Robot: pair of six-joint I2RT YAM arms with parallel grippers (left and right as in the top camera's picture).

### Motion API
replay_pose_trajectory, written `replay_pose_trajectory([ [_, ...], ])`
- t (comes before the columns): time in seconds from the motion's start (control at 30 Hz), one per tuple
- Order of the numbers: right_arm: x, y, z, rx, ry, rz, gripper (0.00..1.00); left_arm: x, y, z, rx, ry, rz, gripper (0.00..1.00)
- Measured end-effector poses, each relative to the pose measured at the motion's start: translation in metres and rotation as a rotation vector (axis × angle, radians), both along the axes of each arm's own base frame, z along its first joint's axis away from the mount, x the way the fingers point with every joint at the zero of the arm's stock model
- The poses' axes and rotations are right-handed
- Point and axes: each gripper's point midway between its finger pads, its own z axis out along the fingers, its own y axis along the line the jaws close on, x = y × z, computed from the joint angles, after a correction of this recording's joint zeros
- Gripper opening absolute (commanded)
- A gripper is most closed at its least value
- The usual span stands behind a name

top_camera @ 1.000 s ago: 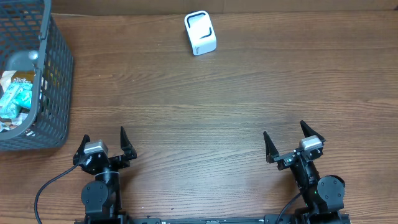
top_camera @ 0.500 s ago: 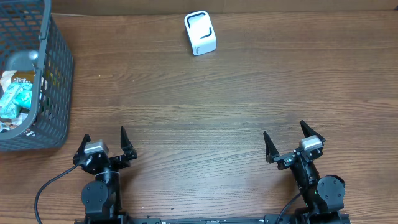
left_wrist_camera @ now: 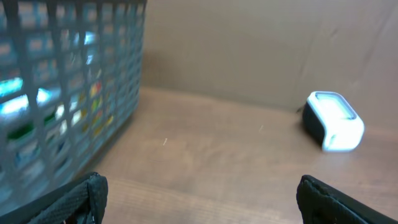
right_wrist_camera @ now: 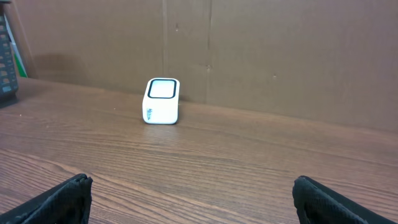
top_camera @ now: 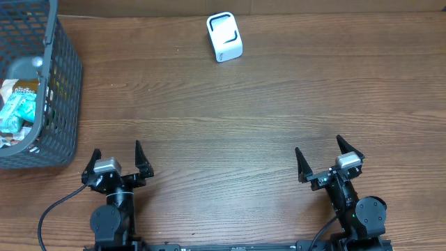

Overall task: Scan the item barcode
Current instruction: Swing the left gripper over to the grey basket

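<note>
Overhead: we saw left gripper [top_camera: 116, 155] and right gripper [top_camera: 318, 149] spread wide, empty. Items [top_camera: 15, 111] lay in basket [top_camera: 66, 90], forward-left of the nearer left gripper.

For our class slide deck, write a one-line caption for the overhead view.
Left pincer and right pincer open and empty; white scanner at far edge, grey basket of packets at left.

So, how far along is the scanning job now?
Nothing looks done yet. Both the left gripper and right gripper are open and empty at the near edge. The packets lie in the basket; one must be picked and shown to the scanner.
</note>
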Motion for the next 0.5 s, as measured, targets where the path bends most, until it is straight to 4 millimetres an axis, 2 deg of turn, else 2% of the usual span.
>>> replay_pose_trajectory([
  [0.1, 0.0, 0.0, 0.0, 0.0, 0.001, 0.0, 1.0, 0.0, -0.007, 0.026, 0.008, -0.108, -0.041, 1.0],
  [0.17, 0.0, 0.0, 0.0, 0.0, 0.001, 0.0, 1.0, -0.004, -0.013, 0.057, 0.02, -0.235, -0.076, 1.0],
  [0.2, 0.0, 0.0, 0.0, 0.0, 0.0, 0.0, 1.0, -0.012, -0.018, 0.084, 0.035, -0.346, -0.102, 0.99],
  [0.3, 0.0, 0.0, 0.0, 0.0, 0.001, 0.0, 1.0, -0.038, -0.031, 0.139, 0.078, -0.591, -0.164, 0.99],
  [0.4, 0.0, 0.0, 0.0, 0.0, 0.0, 0.0, 1.0, -0.067, -0.041, 0.178, 0.109, -0.763, -0.213, 0.99],
  [0.5, 0.0, 0.0, 0.0, 0.0, 0.001, 0.0, 1.0, -0.085, -0.049, 0.205, 0.126, -0.834, -0.259, 1.0],
])
